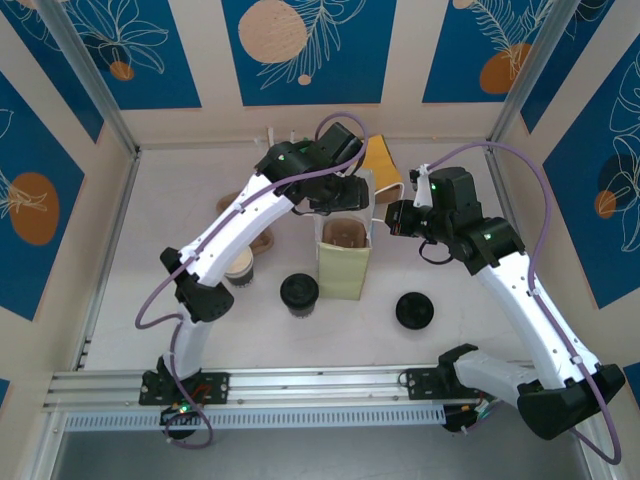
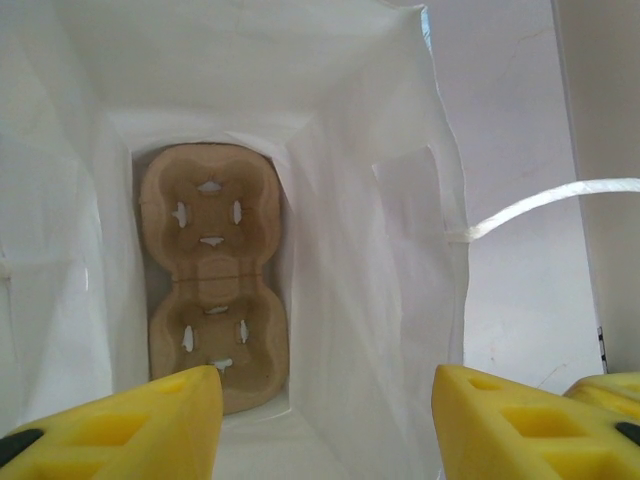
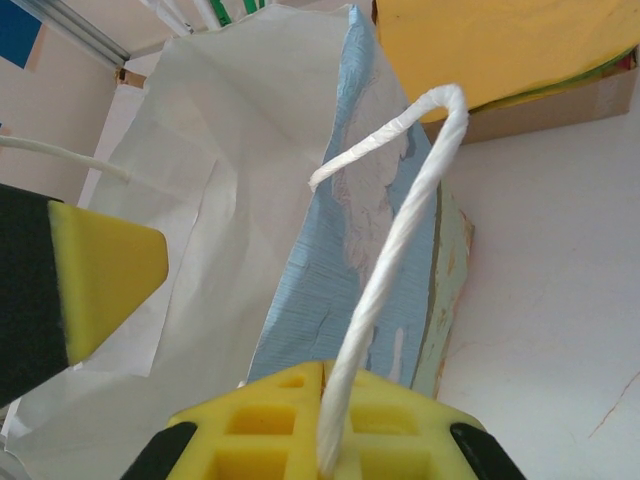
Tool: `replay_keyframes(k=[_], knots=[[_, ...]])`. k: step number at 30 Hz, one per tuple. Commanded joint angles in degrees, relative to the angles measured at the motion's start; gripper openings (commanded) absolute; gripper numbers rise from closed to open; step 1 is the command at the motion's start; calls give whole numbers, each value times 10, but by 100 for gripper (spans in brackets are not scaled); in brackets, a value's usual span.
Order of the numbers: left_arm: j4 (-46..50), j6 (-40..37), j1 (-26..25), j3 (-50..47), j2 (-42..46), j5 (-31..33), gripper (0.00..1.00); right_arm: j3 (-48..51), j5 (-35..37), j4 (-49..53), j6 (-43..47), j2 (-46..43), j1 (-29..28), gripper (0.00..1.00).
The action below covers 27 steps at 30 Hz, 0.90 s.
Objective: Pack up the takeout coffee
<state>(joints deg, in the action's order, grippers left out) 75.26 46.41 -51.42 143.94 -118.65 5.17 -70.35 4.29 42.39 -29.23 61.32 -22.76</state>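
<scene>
The takeout coffee (image 1: pixel 299 293), a small cup with a black lid, stands on the table just left of the pale-yellow paper bag (image 1: pixel 345 262). An open cup (image 1: pixel 240 268) stands further left, and a loose black lid (image 1: pixel 415 310) lies to the right of the bag. My left gripper (image 1: pixel 338 200) hangs over the bag's mouth. It is open (image 2: pixel 325 400) with nothing between its fingers, looking down at a brown cup carrier (image 2: pixel 210 275) on the bag's floor. My right gripper (image 3: pixel 325 365) is shut on the bag's white handle (image 3: pixel 400 250) at the bag's right side (image 1: pixel 382 213).
More brown carriers (image 1: pixel 262 240) lie behind the left arm. A yellow-topped cardboard box (image 3: pixel 500 50) sits at the back, close behind the bag. Metal frame posts and walls bound the table on three sides.
</scene>
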Motion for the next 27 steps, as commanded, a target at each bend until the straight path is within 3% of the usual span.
replay_keyframes(k=[1,27], knots=[[23,-6,-5,11,1,-7,56,-5,-3,-5,-8,1,-4,7],[19,-10,-5,11,6,0,57,-6,4,-6,-11,5,-6,7]])
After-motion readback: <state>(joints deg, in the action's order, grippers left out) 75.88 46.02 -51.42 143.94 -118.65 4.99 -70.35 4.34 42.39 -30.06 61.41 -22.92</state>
